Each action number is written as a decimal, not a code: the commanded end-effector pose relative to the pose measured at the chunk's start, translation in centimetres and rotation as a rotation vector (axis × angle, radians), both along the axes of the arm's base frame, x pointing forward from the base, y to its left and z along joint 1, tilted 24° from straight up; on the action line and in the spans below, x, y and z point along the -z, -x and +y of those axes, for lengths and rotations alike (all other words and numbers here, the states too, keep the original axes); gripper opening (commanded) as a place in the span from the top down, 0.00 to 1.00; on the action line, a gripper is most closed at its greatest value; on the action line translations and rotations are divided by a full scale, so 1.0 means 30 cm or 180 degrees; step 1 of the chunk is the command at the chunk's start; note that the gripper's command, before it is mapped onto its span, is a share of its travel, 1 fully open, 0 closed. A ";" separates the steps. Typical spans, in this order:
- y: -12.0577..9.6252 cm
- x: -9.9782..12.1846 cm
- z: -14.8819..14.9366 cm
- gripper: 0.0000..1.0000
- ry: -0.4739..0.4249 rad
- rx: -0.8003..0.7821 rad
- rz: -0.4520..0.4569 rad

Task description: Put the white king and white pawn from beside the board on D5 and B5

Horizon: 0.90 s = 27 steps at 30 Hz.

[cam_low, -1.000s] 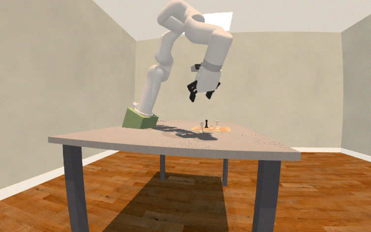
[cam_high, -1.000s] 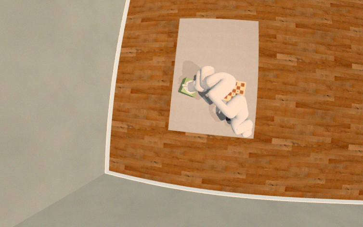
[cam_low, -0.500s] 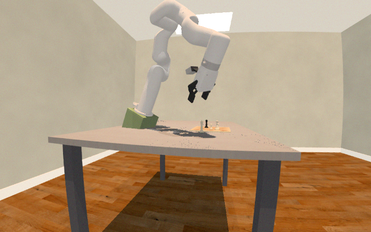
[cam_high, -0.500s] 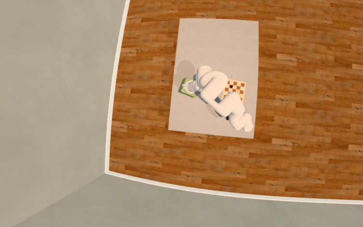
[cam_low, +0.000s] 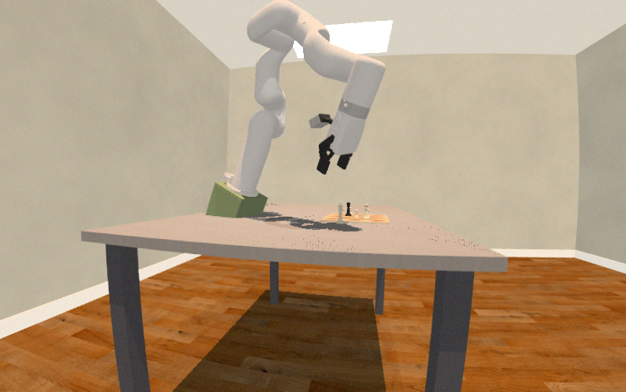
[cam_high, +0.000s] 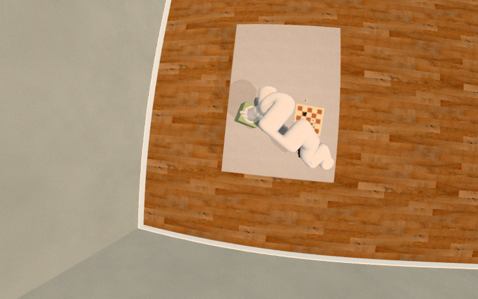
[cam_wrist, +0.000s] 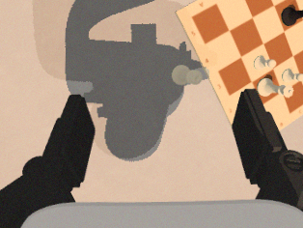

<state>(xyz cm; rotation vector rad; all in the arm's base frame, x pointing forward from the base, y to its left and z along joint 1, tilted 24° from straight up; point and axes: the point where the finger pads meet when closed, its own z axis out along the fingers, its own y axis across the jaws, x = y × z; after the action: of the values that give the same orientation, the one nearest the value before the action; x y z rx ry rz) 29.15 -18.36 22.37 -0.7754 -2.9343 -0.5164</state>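
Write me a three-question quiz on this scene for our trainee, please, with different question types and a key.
1. True or false: the black piece stands off the chessboard.

2. The end effector is: (a) shut on a white piece; (b) open and holding nothing; (c) shut and holding nothing.

3. Fill in the blank: the block under the arm's foot is coloured ____.

Key: 1 false; 2 b; 3 green.
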 end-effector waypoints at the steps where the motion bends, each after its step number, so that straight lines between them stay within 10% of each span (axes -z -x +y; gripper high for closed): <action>1: -0.001 -0.003 -0.001 0.00 0.0016 -0.0005 -0.0014; 4: -0.001 -0.003 -0.001 0.00 0.0016 -0.0005 -0.0014; 6: -0.001 0.010 0.025 0.00 0.0525 -0.0553 -0.0292; 21: -0.001 0.010 0.025 0.00 0.0525 -0.0553 -0.0292; 27: -0.037 0.005 0.092 0.00 0.1222 -0.1375 -0.0748</action>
<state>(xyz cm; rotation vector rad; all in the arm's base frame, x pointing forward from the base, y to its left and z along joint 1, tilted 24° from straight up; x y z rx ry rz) 29.39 -17.06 21.96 -0.3617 -3.1944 -0.2070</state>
